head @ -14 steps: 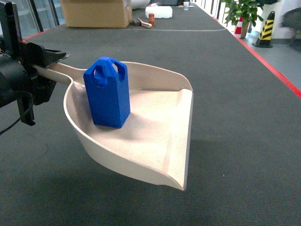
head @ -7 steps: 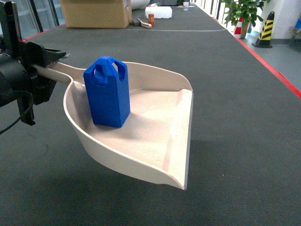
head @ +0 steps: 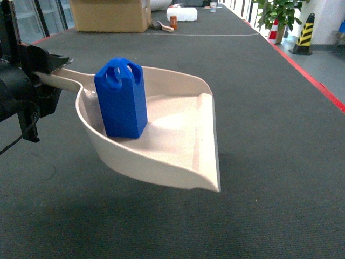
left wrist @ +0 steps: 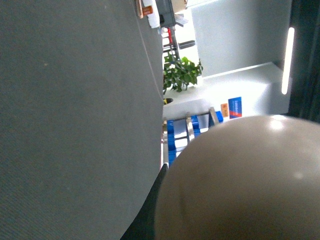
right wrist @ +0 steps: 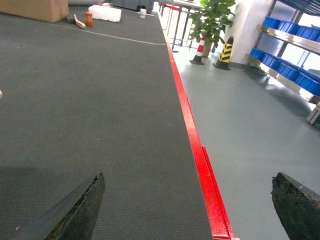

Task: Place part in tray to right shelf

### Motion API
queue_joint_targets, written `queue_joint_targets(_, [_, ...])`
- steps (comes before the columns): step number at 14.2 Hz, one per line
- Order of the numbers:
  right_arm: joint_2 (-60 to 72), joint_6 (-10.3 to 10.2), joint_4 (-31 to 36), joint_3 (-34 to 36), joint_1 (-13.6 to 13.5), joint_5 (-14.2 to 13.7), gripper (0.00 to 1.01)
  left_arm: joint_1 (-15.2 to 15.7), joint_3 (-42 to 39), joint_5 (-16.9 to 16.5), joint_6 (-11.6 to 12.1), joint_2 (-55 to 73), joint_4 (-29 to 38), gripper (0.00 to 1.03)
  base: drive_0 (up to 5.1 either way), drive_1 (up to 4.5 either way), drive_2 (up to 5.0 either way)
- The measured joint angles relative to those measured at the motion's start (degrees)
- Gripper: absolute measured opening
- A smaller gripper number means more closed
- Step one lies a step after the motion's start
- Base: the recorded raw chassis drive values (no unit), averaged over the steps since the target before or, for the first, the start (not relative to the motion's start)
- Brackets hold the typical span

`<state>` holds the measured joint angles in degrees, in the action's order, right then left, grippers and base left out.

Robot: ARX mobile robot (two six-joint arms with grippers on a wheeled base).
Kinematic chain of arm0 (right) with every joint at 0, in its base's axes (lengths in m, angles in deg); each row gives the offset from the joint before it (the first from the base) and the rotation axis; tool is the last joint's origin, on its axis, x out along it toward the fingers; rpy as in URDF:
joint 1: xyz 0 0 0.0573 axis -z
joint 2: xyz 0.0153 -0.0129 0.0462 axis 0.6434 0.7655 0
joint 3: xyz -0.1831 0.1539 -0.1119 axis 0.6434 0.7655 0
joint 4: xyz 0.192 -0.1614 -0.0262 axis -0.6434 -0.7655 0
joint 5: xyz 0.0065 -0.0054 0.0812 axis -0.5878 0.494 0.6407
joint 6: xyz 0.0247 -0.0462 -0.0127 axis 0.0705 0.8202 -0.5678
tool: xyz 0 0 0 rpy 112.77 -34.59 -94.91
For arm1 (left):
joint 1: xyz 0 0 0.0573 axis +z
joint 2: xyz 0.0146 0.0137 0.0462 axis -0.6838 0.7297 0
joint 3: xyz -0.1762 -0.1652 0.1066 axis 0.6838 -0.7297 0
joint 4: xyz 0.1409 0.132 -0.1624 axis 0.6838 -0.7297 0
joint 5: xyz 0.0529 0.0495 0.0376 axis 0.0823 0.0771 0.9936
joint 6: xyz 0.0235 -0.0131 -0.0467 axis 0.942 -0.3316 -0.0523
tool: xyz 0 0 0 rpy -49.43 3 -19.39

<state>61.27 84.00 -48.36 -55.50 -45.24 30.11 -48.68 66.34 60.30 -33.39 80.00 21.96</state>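
The blue part (head: 121,100) stands upright at the back of the beige tray (head: 161,167), close to where the handle joins. My left gripper (head: 51,73) is shut on the tray's handle and holds the tray off the dark carpet. In the left wrist view the tray's underside (left wrist: 240,185) fills the lower right. My right gripper (right wrist: 187,200) is out of the head view; in its wrist view its fingers (right wrist: 80,210) stand wide apart, open and empty. The right shelf (right wrist: 295,37), a steel rack with blue crates, shows at the far right of that view.
A cardboard box (head: 110,13), a white box (head: 182,13) and small items lie far back on the carpet. A red strip (right wrist: 200,165) edges the carpet, with grey floor beyond it. A potted plant (head: 277,13) and striped cone (head: 306,32) stand at the back right.
The tray has levelled out: its front lip has come up. The part stays upright in it. The left gripper keeps its hold.
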Motion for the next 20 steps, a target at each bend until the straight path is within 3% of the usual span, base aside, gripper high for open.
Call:
queue_joint_targets(4, [0.02, 0.00, 0.00, 0.00, 0.00, 0.00, 0.98, -2.16, 0.52, -1.01, -5.42, 1.55, 3.91, 0.13, 0.0, 0.00, 0.0])
queue_joint_targets(7, [0.02, 0.00, 0.00, 0.00, 0.00, 0.00, 0.98, -4.37, 0.57, -2.84, -5.49, 1.60, 3.98, 0.13, 0.0, 0.00, 0.0])
queue_joint_targets(11, [0.02, 0.00, 0.00, 0.00, 0.00, 0.00, 0.98, -4.26, 0.57, -2.99, -5.42, 1.60, 3.98, 0.13, 0.0, 0.00, 0.0])
queue_joint_targets(20, [-0.07, 0.00, 0.07, 0.00, 0.00, 0.00, 0.98, -4.13, 0.57, -3.08, -5.40, 1.42, 4.17, 0.13, 4.8, -3.31, -1.6])
